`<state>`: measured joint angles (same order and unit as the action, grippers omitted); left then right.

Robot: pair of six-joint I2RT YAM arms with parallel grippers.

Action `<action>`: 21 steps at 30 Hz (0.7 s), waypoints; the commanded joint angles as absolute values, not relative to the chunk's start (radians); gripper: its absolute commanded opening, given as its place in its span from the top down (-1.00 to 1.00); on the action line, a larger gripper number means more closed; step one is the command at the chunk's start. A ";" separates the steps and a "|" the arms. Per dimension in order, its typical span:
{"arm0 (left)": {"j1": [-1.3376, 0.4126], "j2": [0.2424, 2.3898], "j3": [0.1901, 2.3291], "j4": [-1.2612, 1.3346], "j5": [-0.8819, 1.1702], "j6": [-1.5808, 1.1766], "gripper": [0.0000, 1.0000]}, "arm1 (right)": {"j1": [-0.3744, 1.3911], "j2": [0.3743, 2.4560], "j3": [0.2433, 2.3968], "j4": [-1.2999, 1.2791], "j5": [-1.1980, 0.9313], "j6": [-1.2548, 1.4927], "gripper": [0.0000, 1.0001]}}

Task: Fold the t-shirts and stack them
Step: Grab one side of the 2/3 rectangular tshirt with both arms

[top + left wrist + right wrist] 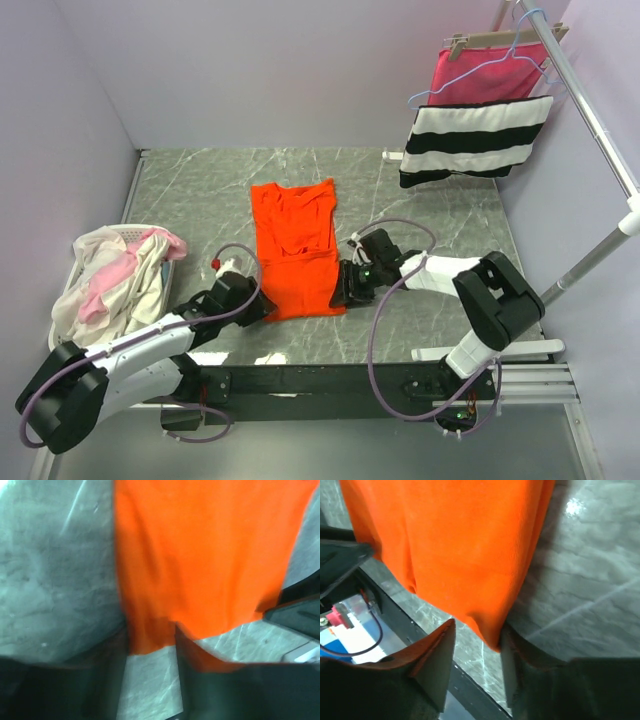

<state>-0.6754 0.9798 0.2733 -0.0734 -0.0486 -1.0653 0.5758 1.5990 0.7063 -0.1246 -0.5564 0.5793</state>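
Down at the near side of the grey marble-patterned tabletop (200,190), both arms are working the same piece: the plain bright orange-red cloth t-shirt (295,255). It lies flat in the middle of the surface, folded narrow, with its long axis running near to far.

What matters now is the straight near edge, which spans the gap between the two sets of jaws. The left arm (150,345) has its jaws at the near-left corner, and the right arm (450,275) has its own at the near-right corner. Each arm is closest to the corner on its side.

From the left wrist, the jaws stand spread with bare tabletop showing between them. The orange corner reaches just into the top of that gap. From the right wrist, the jaws are spread too, and the corner tip sits against the inner face of one finger. Neither pair looks pinched on the cloth.

My read is that both close on their corners, then carry that edge away toward the far end, folding across the long axis.

The shirt itself looks soft and matte, with faint lengthwise creases and a crosswise ridge near its middle. Well apart on the left, a heap of cream-white and pale pink shirts (115,275) waits in a white basket (128,229).
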 commanded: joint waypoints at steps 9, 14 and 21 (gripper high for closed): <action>-0.680 1.010 0.305 -0.215 -0.064 -1.023 0.98 | 0.589 1.645 0.716 -0.112 -0.535 0.558 1.00; -0.683 0.934 0.353 -0.333 -0.083 -1.006 0.98 | 0.589 1.548 0.649 -0.132 -0.560 0.554 1.00; -0.696 0.798 0.354 -0.396 -0.043 -1.031 0.98 | 0.595 1.401 0.577 -0.179 -0.597 0.558 1.00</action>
